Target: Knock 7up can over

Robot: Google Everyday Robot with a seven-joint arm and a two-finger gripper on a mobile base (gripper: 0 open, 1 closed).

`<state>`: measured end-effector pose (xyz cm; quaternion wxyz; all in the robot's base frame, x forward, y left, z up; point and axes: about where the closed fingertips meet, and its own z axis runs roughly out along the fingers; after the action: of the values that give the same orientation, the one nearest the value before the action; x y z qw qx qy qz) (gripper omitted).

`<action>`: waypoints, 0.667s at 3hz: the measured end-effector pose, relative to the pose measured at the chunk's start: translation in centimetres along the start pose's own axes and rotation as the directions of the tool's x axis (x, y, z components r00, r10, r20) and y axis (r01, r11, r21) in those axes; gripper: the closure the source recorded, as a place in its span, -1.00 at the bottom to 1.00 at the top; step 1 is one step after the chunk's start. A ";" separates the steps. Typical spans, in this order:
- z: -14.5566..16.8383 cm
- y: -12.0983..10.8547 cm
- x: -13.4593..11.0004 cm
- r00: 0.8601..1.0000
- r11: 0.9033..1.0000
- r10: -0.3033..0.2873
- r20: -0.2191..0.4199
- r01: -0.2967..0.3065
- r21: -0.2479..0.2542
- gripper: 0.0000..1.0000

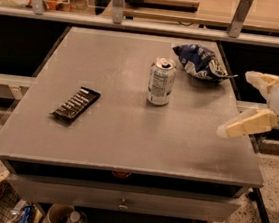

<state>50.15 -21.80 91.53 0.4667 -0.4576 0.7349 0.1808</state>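
Hand (pixel 237 104) at surface's (pixel 117 131) 3 o'clock edge, fingers (pixel 249 123) spread open, pointing 9 o'clock, upright 7up can (pixel 161 82) well apart

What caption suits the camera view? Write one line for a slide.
Upright can on the table, open pincer at its right edge, clear of the can.

7up can (pixel 161 82) on table (pixel 116 136); end effector (pixel 234 103) right.

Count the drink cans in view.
1. The can stands upright near the middle of the table, beside the bag. The claw, open, hangs at the table's right edge, apart from the can. Clutter below the table may hide others.
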 end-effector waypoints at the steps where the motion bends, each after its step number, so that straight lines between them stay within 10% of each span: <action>1: 0.8 0.2 -1.1 0.999 1.000 -0.008 0.043 0.009 -0.017 -1.00; 2: 2.5 0.7 -2.8 0.992 0.998 0.016 0.125 -0.009 -0.059 -1.00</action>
<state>51.25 -18.34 92.53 0.4974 -0.4541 0.7014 0.2336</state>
